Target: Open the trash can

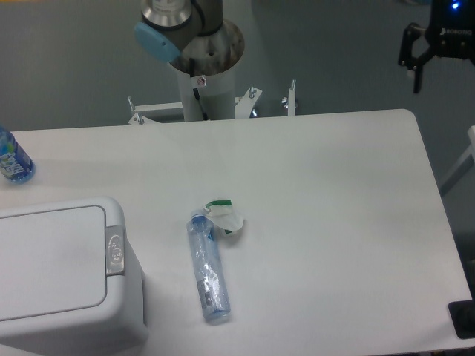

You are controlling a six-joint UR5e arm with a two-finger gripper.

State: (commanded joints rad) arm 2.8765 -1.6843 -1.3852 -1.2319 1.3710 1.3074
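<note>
White, stiff plastic, the trash can [59,274] is likely opened by its grey button [114,251]; the far-right gripper [415,63] is seen with jaws spread.

The trash can [63,278] at the table's front-left corner looks like smooth white plastic with a soft sheen, its button [114,251] a duller grey. The table [326,222] is matt white. The lying bottle [208,271] is clear, crinkled plastic. The arm's base [204,70] looks like brushed metal.
</note>
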